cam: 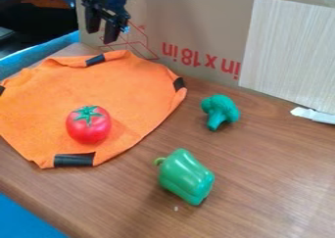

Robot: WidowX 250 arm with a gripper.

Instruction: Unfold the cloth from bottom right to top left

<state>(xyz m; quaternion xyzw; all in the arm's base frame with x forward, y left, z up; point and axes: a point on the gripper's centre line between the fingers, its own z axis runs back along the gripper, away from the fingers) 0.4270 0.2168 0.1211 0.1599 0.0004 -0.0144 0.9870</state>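
Cloth (128, 92) beside red-lettered cardboard (196, 21)

Camera view: fixed cam sat above brown wood-grain tabletop (275, 183), looked down at slant, faced upright tan cardboard panel (196, 16) at far side. Range close: orange fabric cloth with black patches (98, 85) ran off left edge.

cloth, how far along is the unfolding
Done, by the look of it: the cloth lies mostly spread on the table, black patches showing at its edges, the tomato resting on it. In hand: nothing; the gripper hangs above the far edge, fingers apart. Left: perhaps only a little straightening, since that far edge looks rumpled and curled rather than flat.
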